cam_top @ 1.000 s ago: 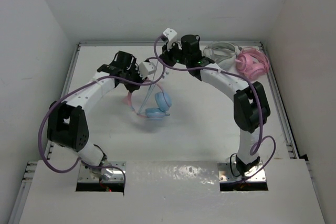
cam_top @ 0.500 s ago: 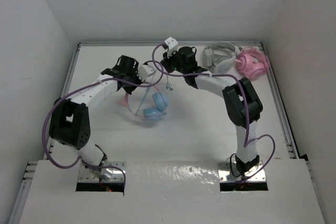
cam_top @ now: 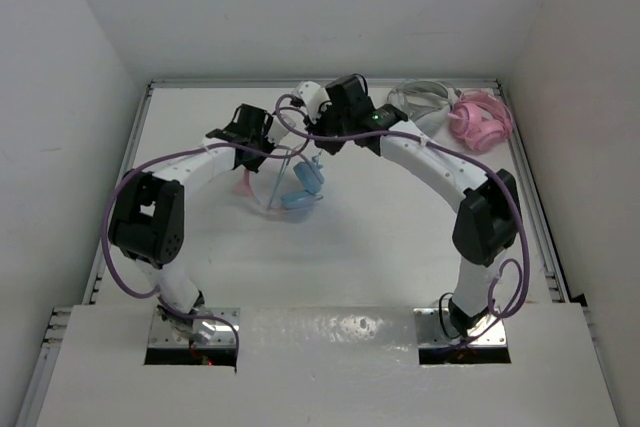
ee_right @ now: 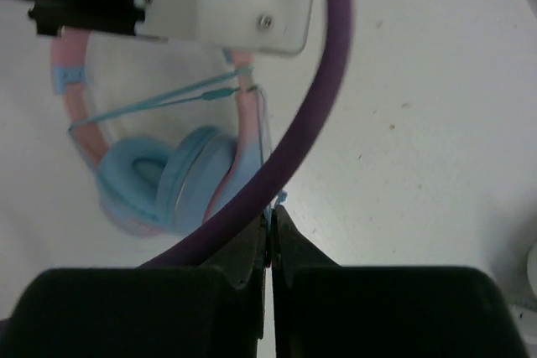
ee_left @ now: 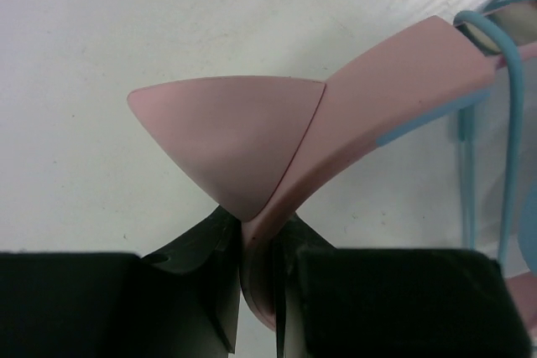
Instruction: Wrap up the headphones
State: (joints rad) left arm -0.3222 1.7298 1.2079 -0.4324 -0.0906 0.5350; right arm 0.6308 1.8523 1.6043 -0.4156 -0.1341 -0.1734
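Top external: right hand (cam_top: 316,146) has neared headphones (cam_top: 301,190).

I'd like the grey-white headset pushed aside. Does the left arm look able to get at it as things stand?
Probably not. The left gripper is shut on the pink headband, and the right arm stretches across between it and the grey-white headset at the far right.
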